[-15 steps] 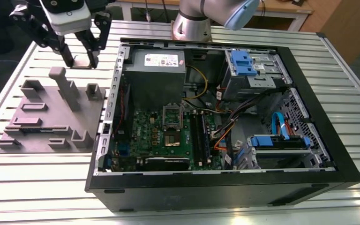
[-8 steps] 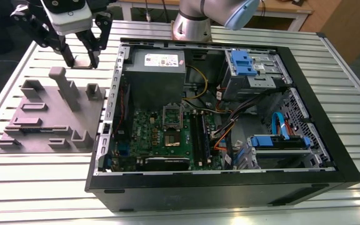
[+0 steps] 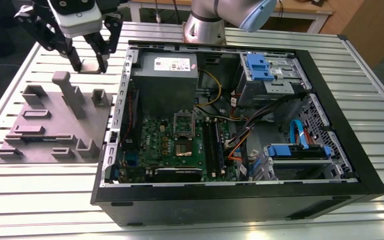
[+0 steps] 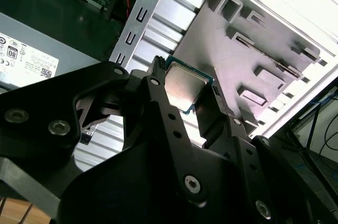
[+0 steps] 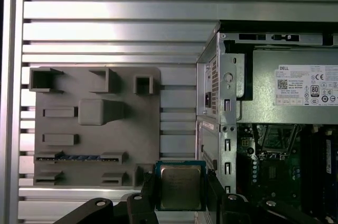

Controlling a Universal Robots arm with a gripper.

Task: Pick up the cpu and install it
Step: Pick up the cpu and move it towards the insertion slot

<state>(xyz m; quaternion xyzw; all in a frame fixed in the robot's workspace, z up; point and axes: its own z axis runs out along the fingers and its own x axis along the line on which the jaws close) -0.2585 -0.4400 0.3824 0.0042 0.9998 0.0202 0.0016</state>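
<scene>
The cpu [image 4: 185,84] [image 5: 180,186], a flat square chip with a shiny metal top and a dark green rim, sits between the black fingers in both wrist views. My gripper [image 3: 90,64] [image 4: 186,91] [image 5: 180,195] is shut on its edges. In the exterior view the gripper hangs above the slatted table, past the far end of the grey fixture plate [image 3: 52,125] and just outside the far corner of the computer case [image 3: 245,195] on the exterior view's left. The green motherboard [image 3: 178,147] with its socket [image 3: 184,145] lies inside the case.
A grey power supply box [image 3: 165,75] with a white label stands in the case next to the gripper. Blue drive cages [image 3: 262,67] [image 3: 299,152] and cable bundles fill the case's other side. The fixture plate has tall posts [image 3: 68,92]. The arm's base [image 3: 205,22] stands behind the case.
</scene>
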